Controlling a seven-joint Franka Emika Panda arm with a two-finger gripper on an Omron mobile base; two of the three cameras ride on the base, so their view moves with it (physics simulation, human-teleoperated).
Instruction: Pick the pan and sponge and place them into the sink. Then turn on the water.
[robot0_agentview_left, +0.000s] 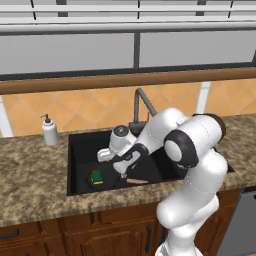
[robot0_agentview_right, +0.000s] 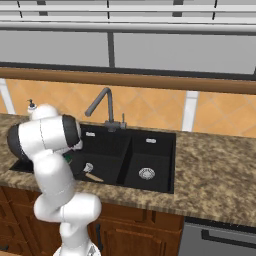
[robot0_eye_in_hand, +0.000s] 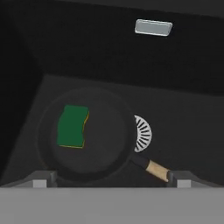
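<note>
1. While the white arm reached down over the larger left basin of the sink, the gripper hung above the basin floor with its jaws spread wide and nothing between them.
2. In the hand view, one dark fingertip rose at the lower left and the other at the lower right, well apart, with the pan lying between and beyond them.
3. The pan, round and black, lay flat on the floor of the left basin, and its light wooden handle pointed toward the right fingertip in that view.
4. The sponge lay inside the pan, green side up with a thin yellow edge showing, on the side of the pan away from the handle.
5. The silver round drain showed just beside the pan, partly covered by the pan's rim.
6. A small silver overflow plate sat on the basin's back wall above the pan in the hand view.
7. From the left base view, the sponge appeared as a green and yellow block low in the basin, just beside the gripper, and the handle showed beyond the wrist.
8. The dark grey faucet stood at the back of the sink, its spout angled over the left basin, and no stream ran from it.
9. The smaller right basin held only its own drain.
10. A white soap dispenser stood upright on the speckled stone counter, to the left of the sink.
</note>
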